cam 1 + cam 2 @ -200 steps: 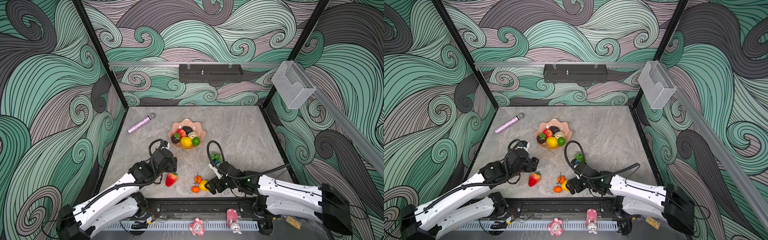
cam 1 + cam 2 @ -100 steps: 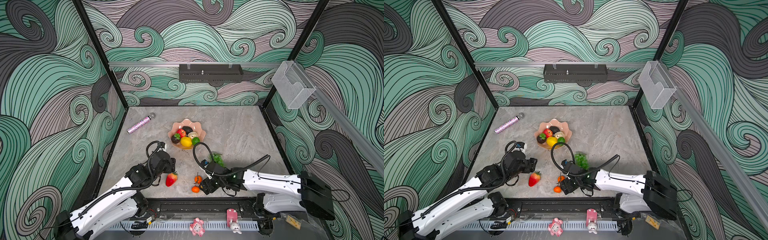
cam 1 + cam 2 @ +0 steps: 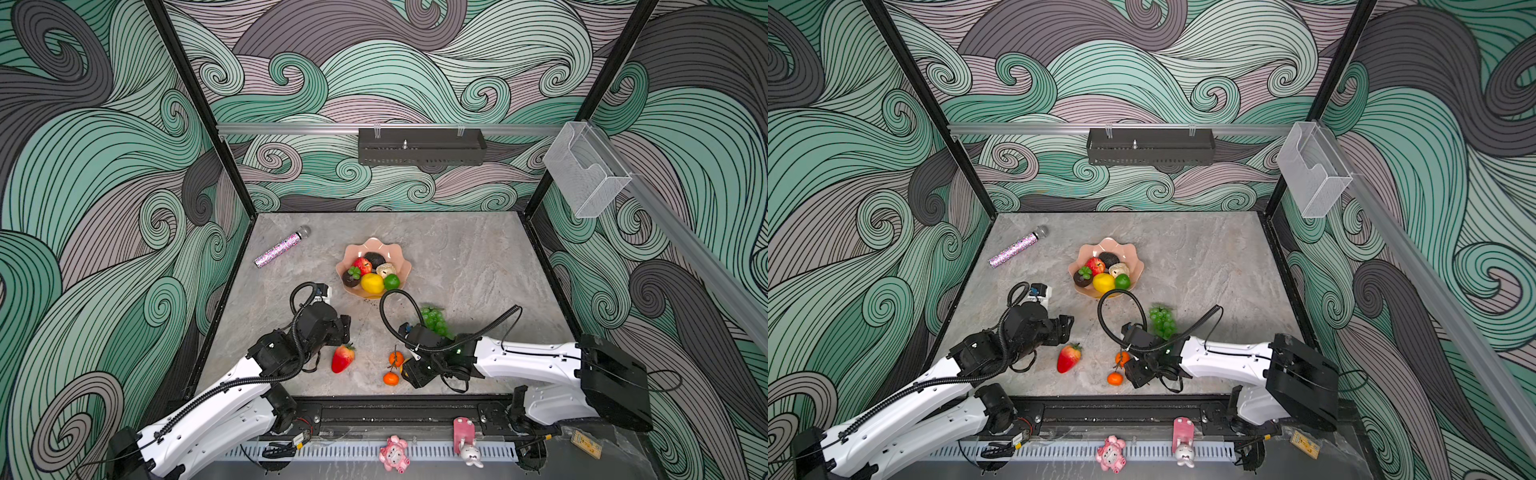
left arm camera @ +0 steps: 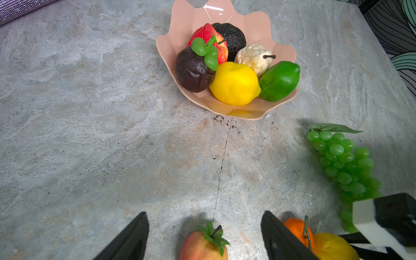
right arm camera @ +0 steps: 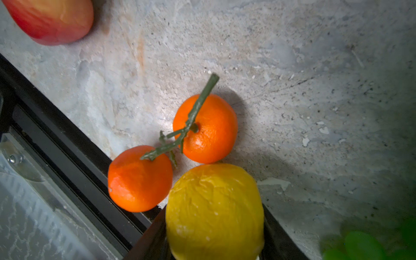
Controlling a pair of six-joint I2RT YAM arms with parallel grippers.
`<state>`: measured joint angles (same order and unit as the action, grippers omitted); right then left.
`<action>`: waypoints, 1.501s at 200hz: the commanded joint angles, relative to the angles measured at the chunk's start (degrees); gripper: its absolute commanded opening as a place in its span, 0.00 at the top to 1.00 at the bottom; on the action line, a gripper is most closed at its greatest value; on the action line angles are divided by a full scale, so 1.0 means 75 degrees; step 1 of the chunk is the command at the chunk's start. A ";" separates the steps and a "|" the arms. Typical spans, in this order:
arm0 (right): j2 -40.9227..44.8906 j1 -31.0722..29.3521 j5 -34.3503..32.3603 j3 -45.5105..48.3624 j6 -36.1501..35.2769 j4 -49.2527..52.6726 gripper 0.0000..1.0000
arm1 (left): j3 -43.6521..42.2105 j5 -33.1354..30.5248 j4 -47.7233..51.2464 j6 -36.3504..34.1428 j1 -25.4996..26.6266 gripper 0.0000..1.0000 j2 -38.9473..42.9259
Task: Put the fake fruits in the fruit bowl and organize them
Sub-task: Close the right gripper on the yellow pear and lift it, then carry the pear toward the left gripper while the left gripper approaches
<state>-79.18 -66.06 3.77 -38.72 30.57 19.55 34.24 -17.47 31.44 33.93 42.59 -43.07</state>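
Note:
The salmon-pink fruit bowl (image 3: 351, 254) (image 3: 1086, 251) (image 4: 254, 27) holds a red apple, lemon, lime, cream pear and dark fruits. A strawberry (image 3: 343, 358) (image 4: 203, 246) lies on the table. My left gripper (image 3: 345, 326) (image 4: 204, 213) hangs open just behind it, touching nothing. Near the front edge my right gripper (image 3: 409, 372) (image 5: 215, 211) is closing on the yellow pear (image 5: 215, 202), its fingers on either side. Two tangerines on one stem (image 3: 396, 358) (image 5: 209, 132) lie right beside the pear. Green grapes (image 3: 434, 320) (image 4: 346, 164) lie behind the right wrist.
A glittery pink microphone (image 3: 282, 249) lies at the back left. The black front rail (image 5: 67, 139) runs close to the tangerines and the right gripper. A clear box (image 3: 582, 174) and a black tray (image 3: 419, 145) hang on the walls.
My right gripper has slid left to the yellow pear and its jaws are closing round it. The left gripper has opened a little and stays behind the strawberry.

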 commanded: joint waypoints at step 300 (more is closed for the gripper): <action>0.2928 0.2914 0.0223 0.0748 0.6078 -0.4411 0.53 | 0.0509 0.2247 -0.6290 -0.1705 0.1704 0.66 -0.3087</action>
<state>-58.26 -44.38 4.47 -33.80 74.67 -11.40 35.73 -0.58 -13.89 21.47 55.05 -65.49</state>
